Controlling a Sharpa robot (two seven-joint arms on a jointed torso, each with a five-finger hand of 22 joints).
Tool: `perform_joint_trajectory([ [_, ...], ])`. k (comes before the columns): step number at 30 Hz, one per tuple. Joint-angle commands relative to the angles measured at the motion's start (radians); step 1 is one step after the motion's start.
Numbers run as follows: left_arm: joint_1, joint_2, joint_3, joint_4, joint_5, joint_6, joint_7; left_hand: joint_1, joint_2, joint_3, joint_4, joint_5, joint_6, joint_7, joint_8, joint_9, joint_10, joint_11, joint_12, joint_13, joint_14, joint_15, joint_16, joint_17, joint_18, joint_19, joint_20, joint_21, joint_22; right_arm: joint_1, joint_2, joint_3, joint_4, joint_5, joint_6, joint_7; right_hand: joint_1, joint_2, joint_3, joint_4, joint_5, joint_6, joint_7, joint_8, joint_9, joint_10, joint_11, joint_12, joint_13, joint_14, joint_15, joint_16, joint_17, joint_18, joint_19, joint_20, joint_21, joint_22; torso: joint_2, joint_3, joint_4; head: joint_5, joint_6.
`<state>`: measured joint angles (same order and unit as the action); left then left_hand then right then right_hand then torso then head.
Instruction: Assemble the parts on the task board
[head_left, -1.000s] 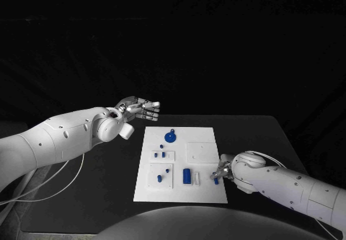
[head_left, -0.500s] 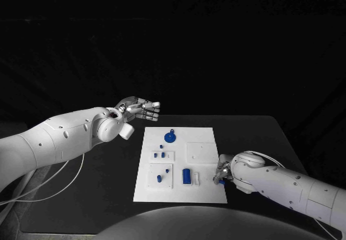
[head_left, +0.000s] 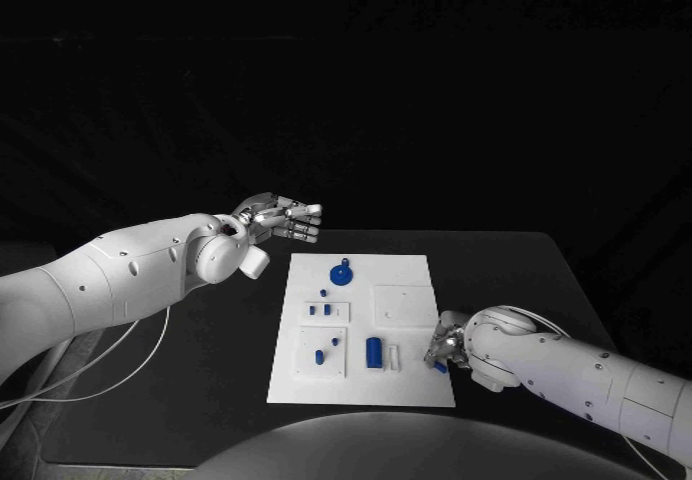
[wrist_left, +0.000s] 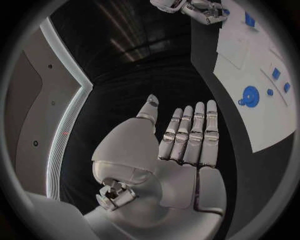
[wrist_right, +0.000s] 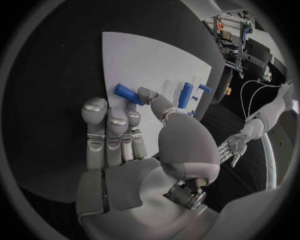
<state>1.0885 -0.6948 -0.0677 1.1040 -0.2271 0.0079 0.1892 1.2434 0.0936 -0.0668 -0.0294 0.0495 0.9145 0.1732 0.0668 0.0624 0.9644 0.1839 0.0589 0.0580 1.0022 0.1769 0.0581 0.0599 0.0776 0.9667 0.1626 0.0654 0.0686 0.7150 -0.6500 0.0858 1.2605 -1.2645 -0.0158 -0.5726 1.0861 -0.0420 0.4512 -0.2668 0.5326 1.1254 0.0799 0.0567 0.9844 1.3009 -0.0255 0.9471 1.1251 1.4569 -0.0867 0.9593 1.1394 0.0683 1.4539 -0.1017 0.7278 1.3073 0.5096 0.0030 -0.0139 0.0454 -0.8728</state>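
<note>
Nearest, at the lower right of the head view, the right robot hand (head_left: 449, 347) hovers at the right edge of the task board (head_left: 404, 390), with a small blue peg (head_left: 440, 366) at its fingertips. The right wrist view shows this peg (wrist_right: 129, 93) with its long axis slanting across the white plate, the thumb tip touching one end and the other fingers curled in towards it; whether it is actually pinched I cannot tell. Left of the hand a larger blue cylinder (head_left: 374, 350) lies lengthwise, pointing up-frame. Further up sit small blue parts and a round blue piece (head_left: 340, 273). Beyond the board's upper-left corner, over the black worktop (head_left: 216, 340), the left robot hand (head_left: 283, 219) hovers released, fingers straight and together, holding nothing.
</note>
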Motion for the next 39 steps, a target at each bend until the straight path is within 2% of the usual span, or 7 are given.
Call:
perform_joint_trajectory([
  [1,0.000,0.001,0.000,0.002,-0.006,0.019,0.006,-0.001,0.000,0.003,0.002,-0.002,-0.006,0.001,-0.004,0.000,-0.003,-0.002,0.001,0.000,-0.005,-0.001,0.004,0.001,0.009,-0.008,0.000,0.001,-0.001,-0.019,0.001,-0.011,0.014,0.104,-0.010,0.031,-0.006,0.005,0.012,0.035,0.023,0.015,-0.005,0.007,-0.807,0.014,-0.009,0.003,0.002,0.004,-0.002,0.004,-0.001,-0.004,0.003,-0.008,0.000,0.081,0.000,-0.0002,0.0005,0.000,0.000],
  [5,0.000,0.001,0.000,0.002,-0.006,0.019,0.006,-0.001,0.000,0.003,0.002,-0.002,-0.006,0.001,-0.004,0.000,-0.003,-0.002,0.001,0.000,-0.005,-0.001,0.004,0.001,0.009,-0.008,0.000,0.001,-0.001,-0.019,-0.004,-0.009,0.033,0.124,-0.032,0.043,-0.013,0.012,-0.002,0.044,0.023,0.027,-0.010,0.007,-0.809,0.016,-0.011,0.000,0.000,0.005,-0.003,0.003,-0.003,-0.006,0.006,-0.008,-0.004,0.081,-0.001,-0.0016,0.0005,0.002,0.000],
  [8,0.000,0.001,0.000,0.002,-0.006,0.020,0.006,-0.001,0.000,0.003,0.002,-0.002,-0.006,0.001,-0.004,0.000,-0.003,-0.002,0.001,0.000,-0.005,-0.001,0.004,0.001,0.009,-0.008,0.000,0.001,-0.001,-0.019,-0.006,-0.007,0.044,0.131,-0.046,0.049,-0.014,0.013,-0.044,0.056,0.028,0.035,-0.015,0.007,-0.810,0.018,-0.012,-0.001,0.002,0.005,-0.004,0.004,-0.003,-0.008,0.009,-0.010,-0.008,0.082,0.000,-0.0021,0.0002,0.003,0.000],
  [13,0.000,0.002,0.000,0.001,-0.006,0.022,0.005,-0.003,0.001,0.003,0.003,-0.002,-0.008,0.001,-0.004,0.000,-0.004,-0.002,0.001,0.000,-0.006,-0.001,0.004,0.001,0.009,-0.008,0.001,0.001,-0.001,-0.017,-0.005,-0.002,0.059,0.136,-0.069,0.058,-0.012,0.016,-0.091,0.071,0.012,0.037,-0.018,0.007,-0.814,0.019,-0.013,-0.002,0.004,0.005,-0.005,0.004,-0.004,-0.009,0.013,-0.011,-0.016,0.082,0.001,-0.0012,0.0002,0.004,0.000],
  [20,0.000,0.002,0.000,0.002,-0.008,0.030,0.001,-0.003,0.001,0.003,0.003,-0.002,-0.008,0.001,-0.004,0.000,-0.004,-0.002,0.001,0.000,-0.006,-0.001,0.004,0.001,0.009,-0.008,0.001,0.001,-0.001,-0.015,0.003,0.002,0.063,0.140,-0.104,0.060,-0.010,0.017,-0.119,0.083,-0.004,0.040,-0.021,0.007,-0.818,0.021,-0.014,-0.003,0.004,0.006,-0.006,0.005,-0.004,-0.010,0.017,-0.012,-0.021,0.083,0.001,-0.0006,0.0008,0.007,0.000],
  [25,0.000,0.002,0.000,0.003,-0.010,0.034,-0.001,-0.005,0.001,0.002,0.004,-0.003,-0.011,0.002,-0.004,0.000,-0.005,-0.002,0.001,0.000,-0.007,-0.001,0.004,0.001,0.009,-0.009,0.001,0.001,-0.001,-0.014,0.011,0.006,0.060,0.177,-0.140,0.054,-0.011,0.022,-0.156,0.101,-0.034,0.046,-0.025,0.007,-0.819,0.022,-0.015,-0.007,0.002,0.006,-0.007,0.004,-0.004,-0.011,0.020,-0.013,-0.024,0.083,0.000,-0.0003,-0.0004,0.008,0.000],
  [39,0.000,0.003,0.000,0.004,-0.014,0.044,-0.006,-0.005,0.001,0.002,0.004,-0.002,-0.013,0.002,-0.004,0.000,-0.005,-0.001,0.001,0.000,-0.008,-0.001,0.004,0.001,0.009,-0.010,0.001,0.001,-0.001,-0.013,0.026,0.010,0.041,0.211,-0.153,0.033,-0.007,0.021,-0.167,0.100,-0.038,0.052,-0.027,0.007,-0.820,0.022,-0.016,-0.009,0.000,0.005,-0.008,0.002,-0.005,-0.012,0.021,-0.014,-0.030,0.082,0.000,0.0003,-0.0006,0.008,0.000],
])
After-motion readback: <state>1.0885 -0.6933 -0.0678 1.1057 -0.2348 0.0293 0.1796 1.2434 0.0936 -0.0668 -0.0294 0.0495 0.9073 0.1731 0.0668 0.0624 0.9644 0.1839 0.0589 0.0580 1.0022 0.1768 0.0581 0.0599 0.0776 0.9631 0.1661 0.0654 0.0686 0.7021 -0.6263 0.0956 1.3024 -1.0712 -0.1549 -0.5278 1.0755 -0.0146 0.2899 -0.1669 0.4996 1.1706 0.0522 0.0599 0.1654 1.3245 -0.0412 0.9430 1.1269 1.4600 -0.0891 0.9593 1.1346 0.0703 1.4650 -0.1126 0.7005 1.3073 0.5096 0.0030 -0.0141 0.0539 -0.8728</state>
